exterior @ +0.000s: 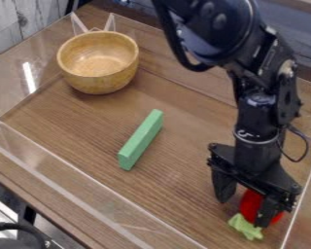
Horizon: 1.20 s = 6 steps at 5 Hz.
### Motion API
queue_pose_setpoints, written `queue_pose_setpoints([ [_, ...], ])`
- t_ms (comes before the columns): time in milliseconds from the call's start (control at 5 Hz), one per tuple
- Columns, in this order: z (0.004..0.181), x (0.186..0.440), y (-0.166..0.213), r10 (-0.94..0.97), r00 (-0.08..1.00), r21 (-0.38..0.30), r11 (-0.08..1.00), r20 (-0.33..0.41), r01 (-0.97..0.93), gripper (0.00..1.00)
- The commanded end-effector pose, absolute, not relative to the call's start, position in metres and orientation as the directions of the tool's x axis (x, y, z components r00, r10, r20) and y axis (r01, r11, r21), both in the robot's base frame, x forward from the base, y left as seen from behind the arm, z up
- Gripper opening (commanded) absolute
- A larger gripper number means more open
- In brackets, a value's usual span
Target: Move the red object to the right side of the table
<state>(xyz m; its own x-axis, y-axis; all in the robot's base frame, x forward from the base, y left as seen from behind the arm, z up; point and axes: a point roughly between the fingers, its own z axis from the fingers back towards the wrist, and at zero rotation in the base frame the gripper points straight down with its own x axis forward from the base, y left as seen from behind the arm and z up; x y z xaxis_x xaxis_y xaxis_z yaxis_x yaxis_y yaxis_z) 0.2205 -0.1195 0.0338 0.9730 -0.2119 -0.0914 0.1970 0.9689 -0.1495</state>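
The red object [253, 207] lies on the table [81, 117] close to its front right corner, just inside the low clear wall [295, 209] along the right edge. Its pale green leafy end points toward the table's front edge and rests on the wood, while the red body sits directly under the gripper [253, 199].

The gripper points straight down over the fruit, and its two dark fingers [224, 185] stand spread apart, one on each side of the red body. The jaws are open, with a gap showing between the left finger and the fruit; whether the right finger touches the red surface cannot be told from this angle. Nothing is clamped, and the fruit appears to rest on the tabletop rather than hang from the fingers.

A long green block [141, 138] lies diagonally near the middle of the table, well apart from the gripper. A round wooden bowl [98, 61] stands near the far left corner.
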Motion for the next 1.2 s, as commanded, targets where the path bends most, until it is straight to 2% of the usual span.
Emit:
queue_pose_setpoints([
  [0, 0.061, 0.230, -0.117, -0.201, 0.979, -0.163, 0.967, -0.024, 0.195, 1.00],
  [200, 0.079, 0.232, -0.114, -0.188, 0.982, -0.168, 0.968, -0.002, 0.185, 1.00],
  [600, 0.136, 0.242, -0.085, -0.132, 0.987, -0.160, 0.977, 0.088, 0.144, 1.00],
  [800, 0.150, 0.258, -0.054, -0.034, 0.993, -0.128, 0.991, 0.113, 0.049, 1.00],
  [1000, 0.149, 0.270, -0.024, 0.035, 0.991, -0.113, 0.993, 0.130, -0.021, 1.00],
])
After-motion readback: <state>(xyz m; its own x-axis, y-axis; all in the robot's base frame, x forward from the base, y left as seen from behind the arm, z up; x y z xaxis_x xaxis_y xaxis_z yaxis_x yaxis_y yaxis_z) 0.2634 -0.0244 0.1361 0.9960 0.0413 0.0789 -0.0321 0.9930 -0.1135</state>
